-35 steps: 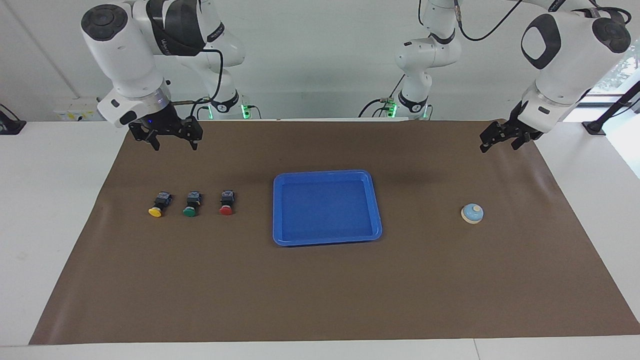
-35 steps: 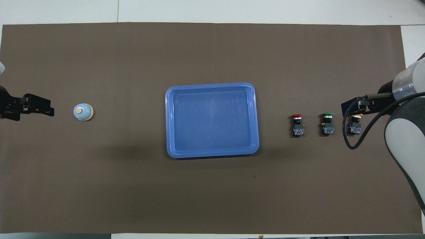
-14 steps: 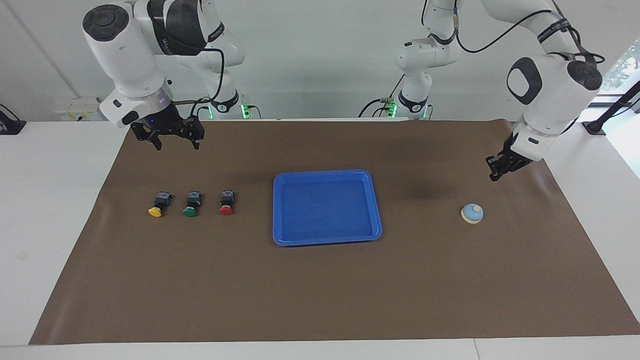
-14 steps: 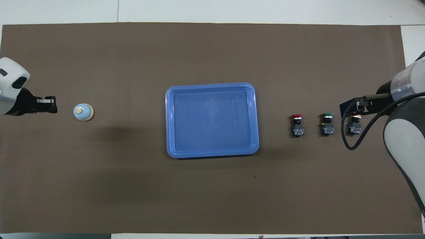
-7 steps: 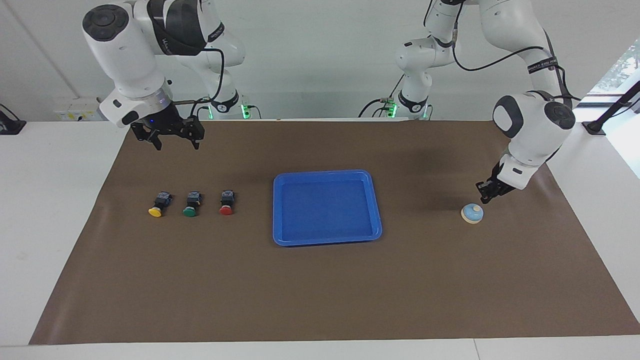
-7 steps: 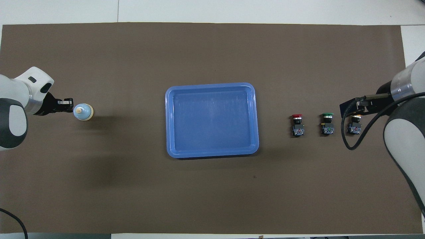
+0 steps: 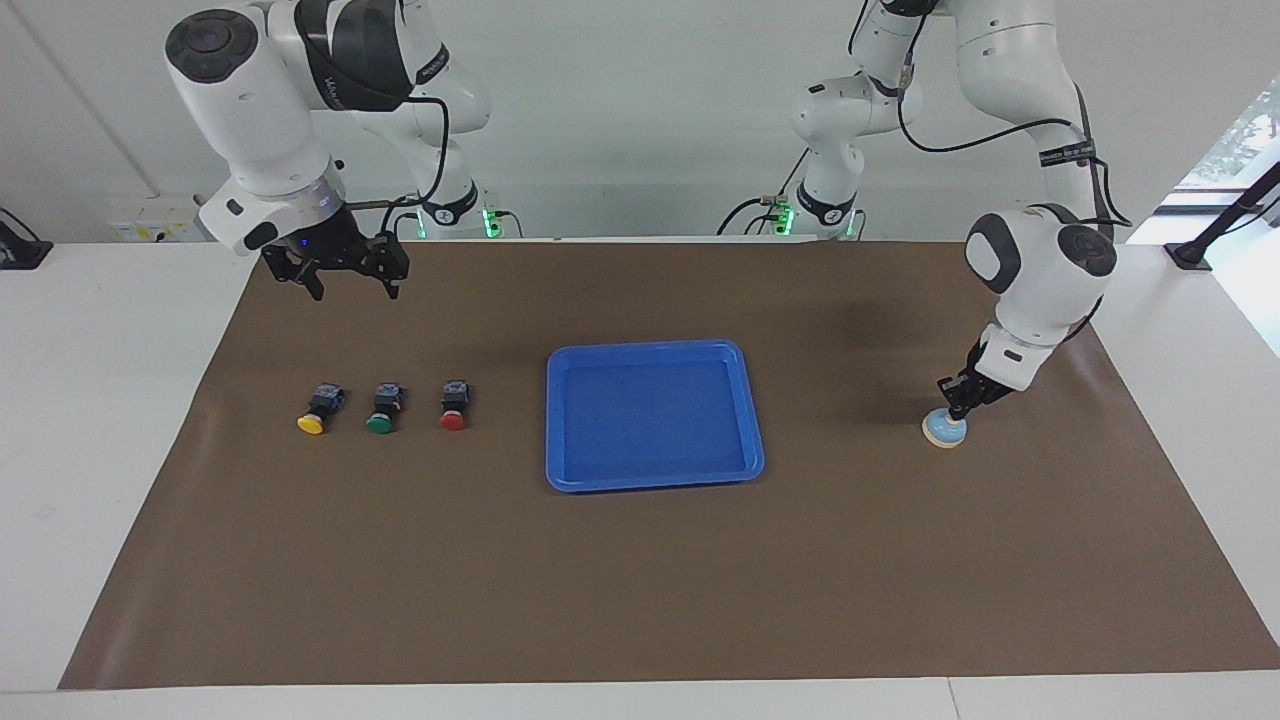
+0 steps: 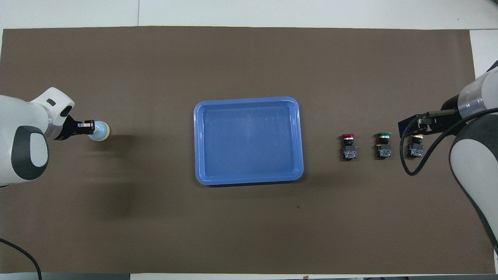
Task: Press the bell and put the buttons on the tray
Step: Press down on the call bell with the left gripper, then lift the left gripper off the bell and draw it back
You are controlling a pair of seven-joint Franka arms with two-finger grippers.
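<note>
We read the facing view from one edge across to the other. First comes our right gripper (image 7: pixel 345 290), which waits in the air over the brown mat (image 7: pixel 640 560) at the right arm's end of the bench (image 7: pixel 100 420), its fingers spread wide and holding nothing. Below it, farther from the robots, the three push-buttons lie in a row on the mat: the yellow button (image 7: pixel 316 410), then the green button (image 7: pixel 382 409), then the red button (image 7: pixel 453 406), each lying on its side, apart from its neighbours and untouched. Next, at mid-bench, sits the blue tray (image 7: pixel 655 350), flat and with nothing in it. Last, toward the left arm's end, the light-blue bell (image 7: pixel 943 429) stands on the mat, and our left gripper (image 7: pixel 958 409) is right on top of it, fingers pinched together with nothing between them, the tip at the bell's knob.

We judge the bell press to be the step in hand: the closed fingertip looks to be meeting the knob, though we cannot tell whether it is pressed down yet. The next move calls for a short straight push down and then a clean lift off the bell. After that we would bring the right gripper down over a button, most likely the yellow one beneath it, to begin carrying buttons to the tray.
</note>
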